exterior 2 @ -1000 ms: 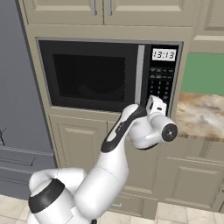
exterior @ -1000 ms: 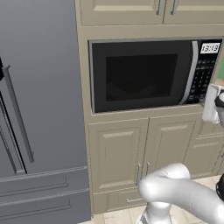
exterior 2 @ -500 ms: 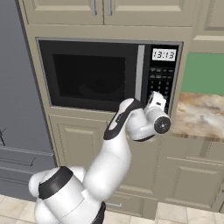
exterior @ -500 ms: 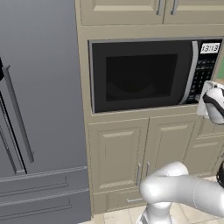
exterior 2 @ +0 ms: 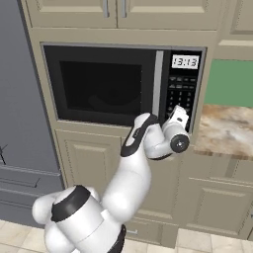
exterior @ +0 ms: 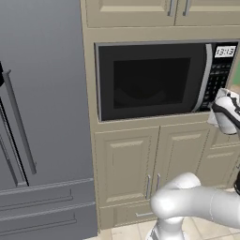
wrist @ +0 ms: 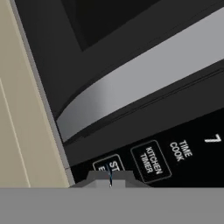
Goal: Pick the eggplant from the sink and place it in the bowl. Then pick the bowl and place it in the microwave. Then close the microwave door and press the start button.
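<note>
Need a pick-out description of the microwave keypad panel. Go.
Find the black microwave built into the beige cabinets right of the grey refrigerator. The keypad panel is its narrow right-hand strip, past the silver door handle, topped by a clock display.

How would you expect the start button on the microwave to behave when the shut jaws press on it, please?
The start button looks like a flat printed pad flush with the keypad panel, so probably stiff with little travel. The microwave is built into cabinetry, so it likely won't shift.

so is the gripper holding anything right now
Nothing is held. The gripper is shut with nothing between its tips, pointed at a button on the keypad panel of the black built-in microwave.
</note>
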Controlling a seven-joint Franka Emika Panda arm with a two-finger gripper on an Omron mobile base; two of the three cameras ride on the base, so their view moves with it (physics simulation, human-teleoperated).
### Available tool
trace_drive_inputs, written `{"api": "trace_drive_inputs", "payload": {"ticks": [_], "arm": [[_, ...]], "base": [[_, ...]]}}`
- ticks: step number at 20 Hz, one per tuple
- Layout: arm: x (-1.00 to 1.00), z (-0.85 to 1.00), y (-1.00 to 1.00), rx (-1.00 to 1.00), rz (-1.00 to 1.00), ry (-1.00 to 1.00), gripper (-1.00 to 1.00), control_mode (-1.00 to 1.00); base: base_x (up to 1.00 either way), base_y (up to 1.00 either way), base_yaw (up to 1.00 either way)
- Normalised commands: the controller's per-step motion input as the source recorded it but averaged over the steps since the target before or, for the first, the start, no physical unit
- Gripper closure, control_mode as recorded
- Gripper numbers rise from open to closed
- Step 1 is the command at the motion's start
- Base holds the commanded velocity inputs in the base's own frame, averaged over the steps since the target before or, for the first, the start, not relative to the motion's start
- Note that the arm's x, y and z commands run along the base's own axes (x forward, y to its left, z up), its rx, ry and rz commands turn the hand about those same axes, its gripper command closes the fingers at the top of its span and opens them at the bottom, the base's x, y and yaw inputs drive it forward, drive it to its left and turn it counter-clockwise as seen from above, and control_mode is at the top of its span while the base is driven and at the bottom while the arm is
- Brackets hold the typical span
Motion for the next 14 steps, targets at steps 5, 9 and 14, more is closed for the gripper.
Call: {"api": "trace_drive_inputs", "payload": {"ticks": [5,9,14], "arm": [[0.22,-0.08,-0.03,0.02,-0.02,0.00,1.00,-1.00],[0.26,-0.18,0.00,0.00,0.00,0.00,1.00,-1.00],[0.09,-0.23,0.00,0.04,0.00,0.00,1.00,-1.00]], "base": [[0.00,0.00,0.00],[0.00,0.00,0.00],[0.00,0.00,0.00]]}}
